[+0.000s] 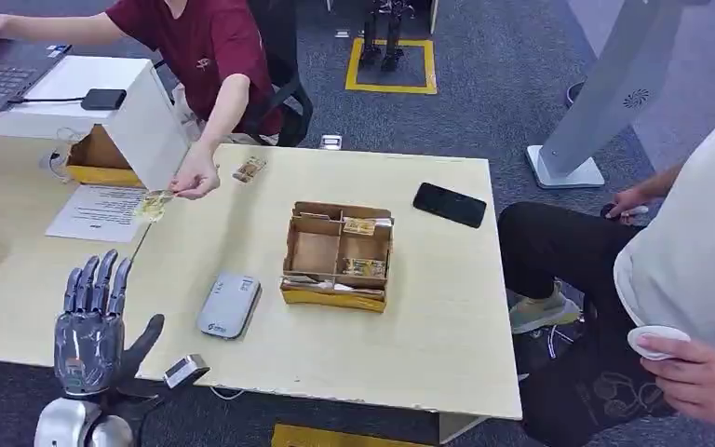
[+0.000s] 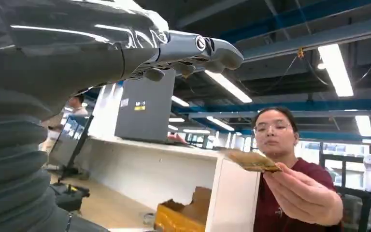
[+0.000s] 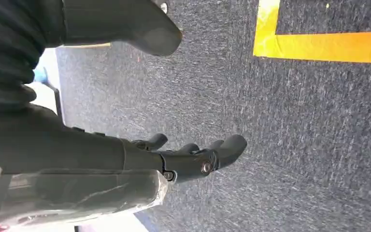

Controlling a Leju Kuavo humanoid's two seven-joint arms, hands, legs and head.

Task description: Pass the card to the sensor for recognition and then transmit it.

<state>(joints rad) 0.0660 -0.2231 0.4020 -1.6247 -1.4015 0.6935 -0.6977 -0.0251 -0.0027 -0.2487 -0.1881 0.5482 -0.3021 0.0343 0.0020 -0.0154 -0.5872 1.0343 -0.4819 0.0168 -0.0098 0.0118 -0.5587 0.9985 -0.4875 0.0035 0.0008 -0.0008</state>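
Left hand: raised above the table's near edge towards its left end, fingers straight and spread, thumb out to the side, holding nothing. Right hand: hanging over grey carpet beside a strip of yellow floor tape, fingers loosely extended and apart, nothing in them.

Card: held off the table by a person's hand reaching in from the far edge, beyond the left hand and apart from it; in the left wrist view the same card is pinched at the person's fingertips.

Sensor: a flat grey reader lying near the near edge, just right of the left hand. Cardboard tray: at the table's middle, divided into compartments, with more cards in its right-hand ones. One loose card lies by the far edge. Black phone: towards the far right corner. A second person sits off the right edge.
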